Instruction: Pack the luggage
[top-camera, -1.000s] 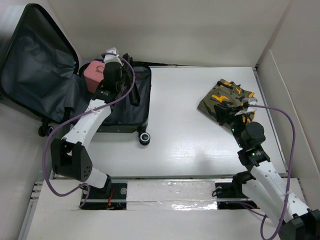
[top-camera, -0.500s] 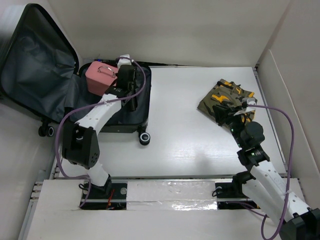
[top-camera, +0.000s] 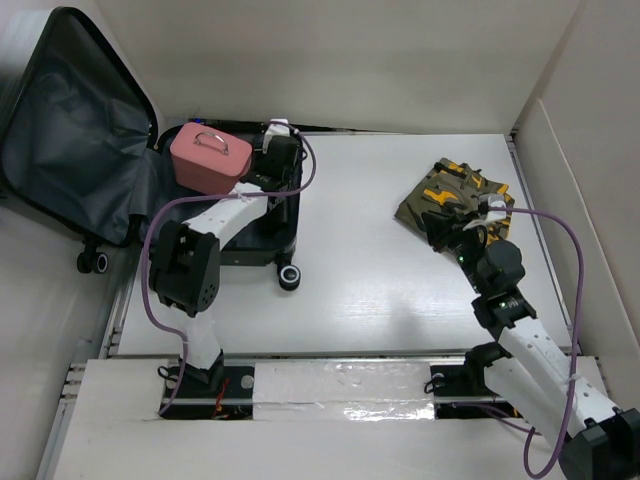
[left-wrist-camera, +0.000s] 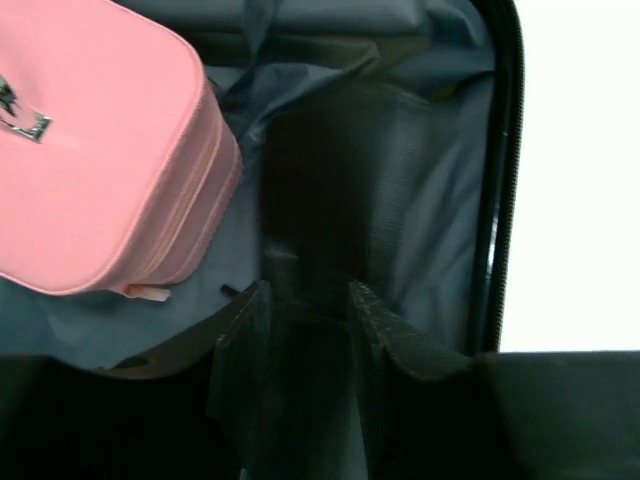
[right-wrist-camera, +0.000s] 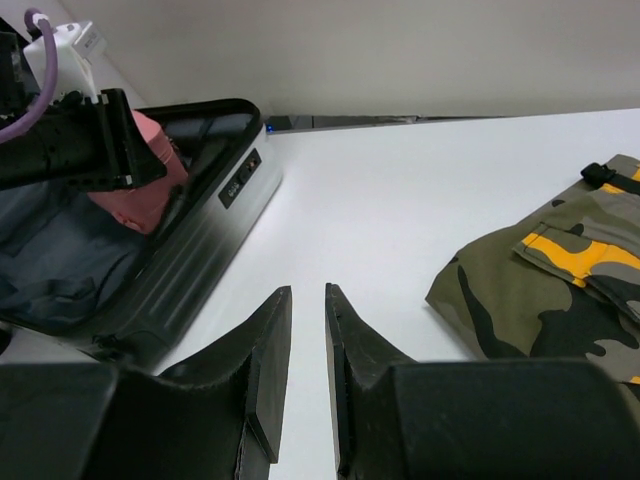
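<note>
The luggage (top-camera: 70, 130) lies open at the far left, its lid leaning back and its dark-lined base (top-camera: 250, 252) flat on the table. A pink case (top-camera: 210, 158) sits in the base's far left part. My left gripper (top-camera: 282, 168) hovers over the base's right side, just right of the pink case (left-wrist-camera: 90, 150). It (left-wrist-camera: 308, 292) is open above a black item on the grey lining (left-wrist-camera: 440, 180). My right gripper (top-camera: 440, 228) hangs at the near left edge of a camouflage garment (top-camera: 455, 190). Its jaws (right-wrist-camera: 307, 295) stand a little apart with nothing between them, and the garment (right-wrist-camera: 550, 290) lies to their right.
White walls close in the table (top-camera: 370, 260) at the back and right (top-camera: 565, 200). A black luggage wheel (top-camera: 290, 278) juts out toward the table's middle. The luggage's ribbed shell (right-wrist-camera: 200, 260) shows on the left of the right wrist view.
My left gripper has opened off the pink case and come down over the luggage base, leaving the case inside. My right gripper has edged slightly left.
</note>
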